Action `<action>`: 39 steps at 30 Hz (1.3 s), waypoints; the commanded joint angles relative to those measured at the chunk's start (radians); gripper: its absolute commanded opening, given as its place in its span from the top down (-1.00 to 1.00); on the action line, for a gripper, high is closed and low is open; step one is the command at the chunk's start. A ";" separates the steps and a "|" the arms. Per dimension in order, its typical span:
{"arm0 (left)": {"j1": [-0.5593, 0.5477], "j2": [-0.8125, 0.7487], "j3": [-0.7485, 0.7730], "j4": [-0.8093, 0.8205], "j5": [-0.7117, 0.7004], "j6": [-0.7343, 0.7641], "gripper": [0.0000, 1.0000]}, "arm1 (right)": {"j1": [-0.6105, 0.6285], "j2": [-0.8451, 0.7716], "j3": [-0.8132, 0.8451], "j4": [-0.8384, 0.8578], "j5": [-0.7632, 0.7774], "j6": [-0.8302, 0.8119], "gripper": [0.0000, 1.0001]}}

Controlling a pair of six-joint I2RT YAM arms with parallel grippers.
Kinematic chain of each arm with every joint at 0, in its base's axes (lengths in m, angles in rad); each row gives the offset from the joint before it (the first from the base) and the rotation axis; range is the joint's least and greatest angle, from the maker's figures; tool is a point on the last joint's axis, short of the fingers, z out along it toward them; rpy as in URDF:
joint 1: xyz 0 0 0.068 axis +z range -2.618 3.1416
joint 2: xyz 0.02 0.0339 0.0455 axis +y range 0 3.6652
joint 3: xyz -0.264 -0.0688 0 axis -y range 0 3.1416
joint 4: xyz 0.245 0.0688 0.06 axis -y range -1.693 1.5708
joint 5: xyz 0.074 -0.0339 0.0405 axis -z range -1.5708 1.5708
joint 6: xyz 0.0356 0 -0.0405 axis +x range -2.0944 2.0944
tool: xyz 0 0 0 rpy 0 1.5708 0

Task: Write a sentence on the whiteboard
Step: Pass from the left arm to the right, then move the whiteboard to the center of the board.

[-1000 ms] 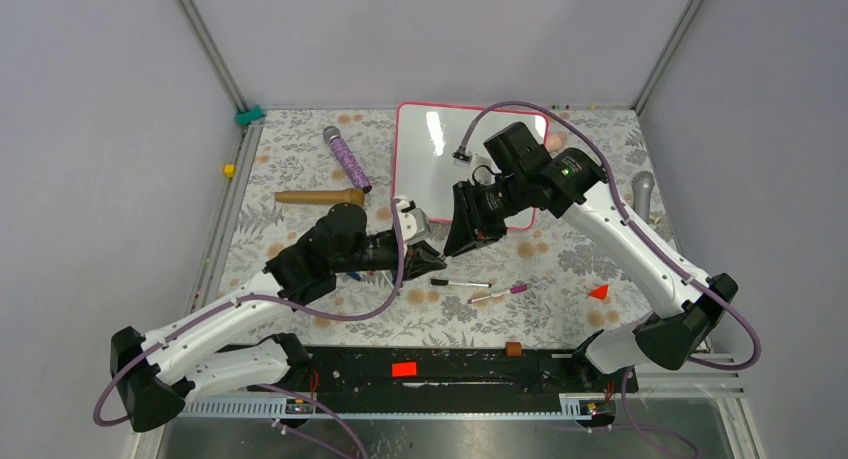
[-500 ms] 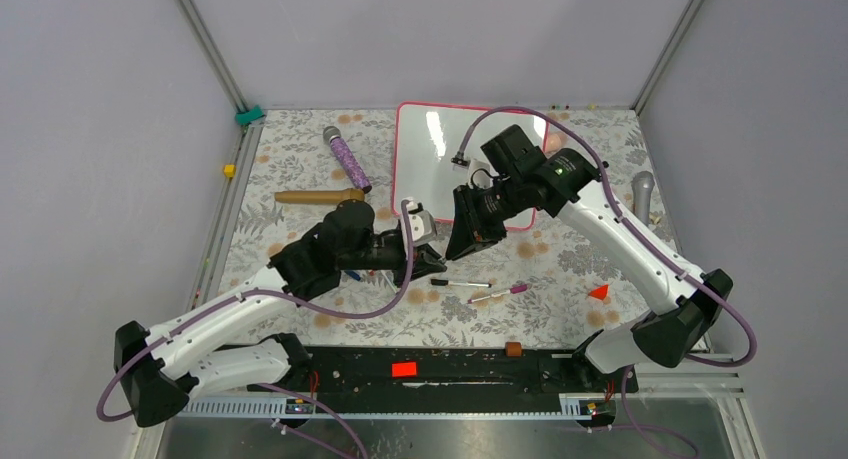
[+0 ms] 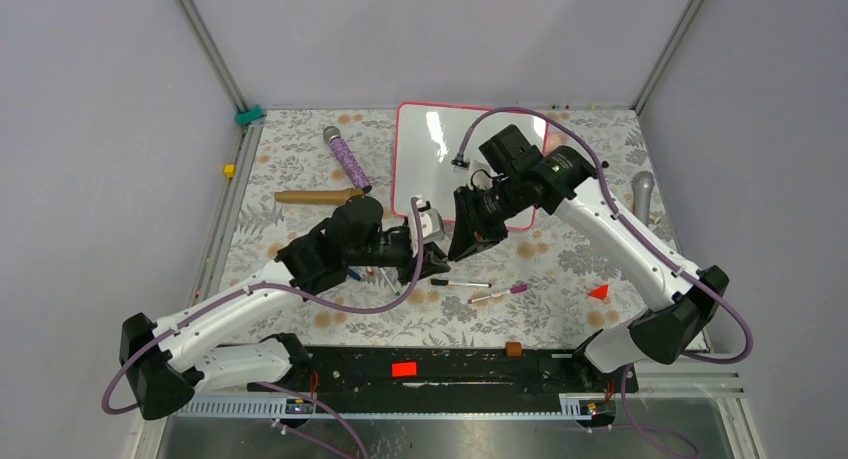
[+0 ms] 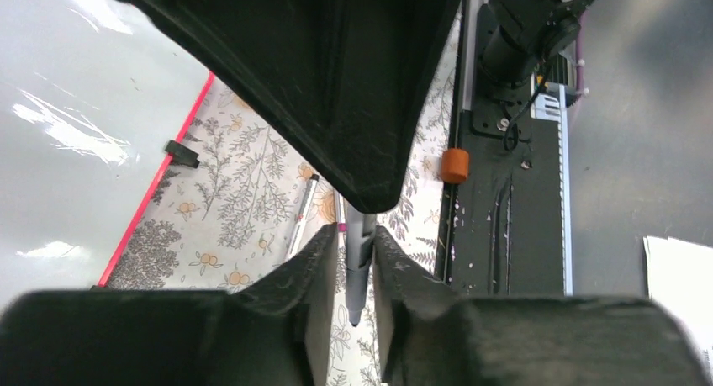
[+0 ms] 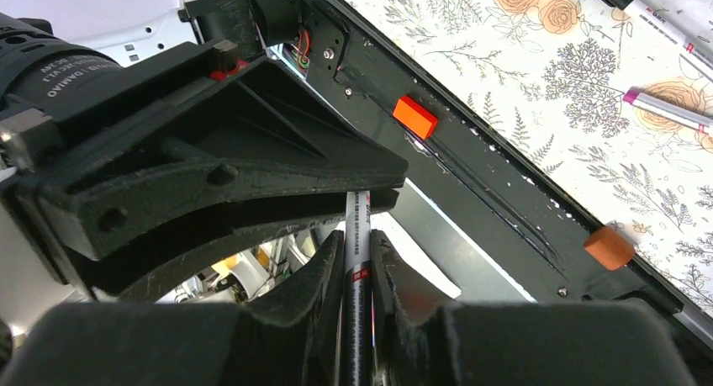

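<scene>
Over the bench [image 3: 300,169], left claw [image 4: 355,239] opens around one marker and right claw [image 5: 357,243] clenches it — the whiteboard [image 3: 430,159] lies flat just beyond them. The marker's print is unreadable.

The whiteboard [image 3: 428,154], a glossy white rounded-corner rectangle with a thin pink-red rim and a small black clip foot [image 4: 181,153] on its near edge, lies flat, its visible face unmarked, at the far middle of the floral tablecloth [image 3: 300,169].
</scene>
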 commanded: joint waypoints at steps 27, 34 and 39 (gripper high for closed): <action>0.061 -0.320 -0.099 0.092 -0.762 -0.515 -0.97 | -0.192 -0.290 -0.097 -0.071 0.373 0.187 1.00; 0.302 -0.143 0.120 -0.197 -0.355 -0.665 -0.97 | -0.199 -0.392 -0.182 -0.038 0.478 0.209 1.00; 0.333 -0.129 0.154 -0.288 -0.268 -0.661 -0.98 | -0.199 -0.485 -0.269 0.038 0.515 0.252 1.00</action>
